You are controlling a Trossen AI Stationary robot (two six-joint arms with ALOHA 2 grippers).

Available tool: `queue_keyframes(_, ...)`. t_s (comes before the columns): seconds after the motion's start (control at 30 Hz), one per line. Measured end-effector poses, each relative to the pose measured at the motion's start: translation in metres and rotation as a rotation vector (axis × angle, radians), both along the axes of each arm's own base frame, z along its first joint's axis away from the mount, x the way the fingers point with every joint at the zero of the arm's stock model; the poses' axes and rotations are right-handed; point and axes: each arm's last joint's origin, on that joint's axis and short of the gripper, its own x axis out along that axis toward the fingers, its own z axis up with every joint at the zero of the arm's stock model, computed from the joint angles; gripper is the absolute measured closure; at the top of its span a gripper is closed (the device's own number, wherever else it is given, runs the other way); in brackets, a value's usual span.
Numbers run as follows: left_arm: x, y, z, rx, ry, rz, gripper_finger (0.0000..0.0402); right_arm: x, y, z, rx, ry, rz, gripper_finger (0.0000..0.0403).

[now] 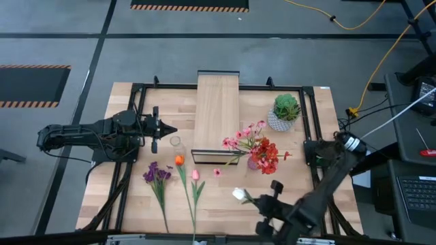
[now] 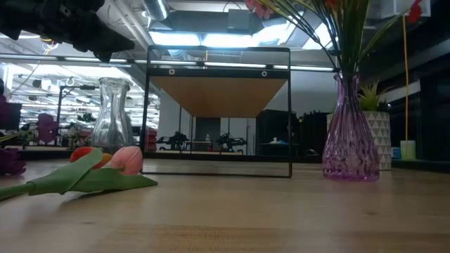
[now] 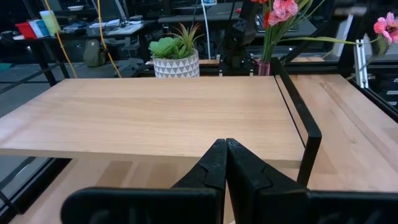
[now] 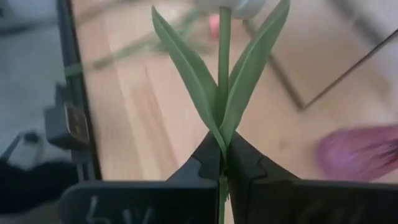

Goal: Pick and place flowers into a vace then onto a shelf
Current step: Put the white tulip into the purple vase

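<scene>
A: Entry. Your right gripper (image 4: 222, 163) is clamped on the thin green stem of the small white-budded artificial flower (image 1: 240, 194), just below where its two long leaves fork. The bud sits straight ahead of the fingertips, over the near part of the light-wood table (image 1: 218, 204).

B: How do you expect it to handle?

A: My judgement: very light, the stem springy rather than stiff, the plastic skin a little slippery. The head will likely wobble and swing ahead of the grip. Hold low on the bare stem, as you have it; the leaves would crush or slide.

B: Left side?

A: Your left gripper (image 3: 226, 163) is closed on nothing, its tips facing the side of the long light-wood shelf with the dark frame (image 1: 216, 116). The clear glass vase (image 1: 176, 143) stands just beside those tips.
</scene>
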Motion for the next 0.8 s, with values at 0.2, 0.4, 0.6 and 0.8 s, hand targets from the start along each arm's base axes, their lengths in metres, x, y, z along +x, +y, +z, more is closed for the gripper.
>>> queue_keyframes(0.2, 0.000, 0.000, 0.000, 0.000, 0.000, 0.000, 0.0398, -0.018, 0.005, 0.013, -0.172, -0.159, 0.023, 0.0399)
queue_keyframes(0.4, 0.000, 0.000, 0.000, 0.000, 0.000, 0.000, 0.0398, -0.021, 0.000, 0.017, -0.324, -0.266, -0.014, 0.0399)
queue_keyframes(0.6, 0.000, 0.000, 0.000, 0.000, -0.001, 0.000, 0.0398, -0.025, -0.012, 0.031, -0.355, -0.298, -0.032, 0.0399)
queue_keyframes(0.8, 0.000, 0.000, 0.000, 0.000, -0.002, 0.000, 0.0398, -0.040, -0.033, 0.068, -0.300, -0.304, -0.008, 0.0400)
